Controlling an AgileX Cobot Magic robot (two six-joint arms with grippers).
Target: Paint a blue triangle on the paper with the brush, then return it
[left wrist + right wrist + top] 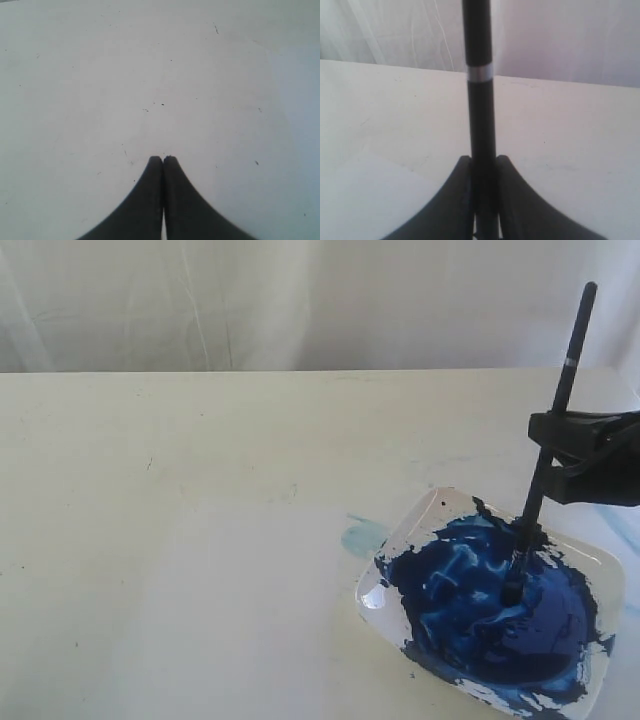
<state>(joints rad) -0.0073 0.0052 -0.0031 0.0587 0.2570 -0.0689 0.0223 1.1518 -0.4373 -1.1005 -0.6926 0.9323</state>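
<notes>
Evidently loading paint, the right gripper (551,436) clamps the brush (574,340), its tip down in the blue pool (470,615) of the dish (418,516); next it must lift clear onto the unpainted paper (250,620) beside the dish, while the left gripper (163,159) sits closed.

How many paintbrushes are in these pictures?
1. The long thin black-handled paintbrush is held by the right gripper, its tip in the dark blue paint of the white dish. No other shows.

No readable text, label or number anywhere.
</notes>
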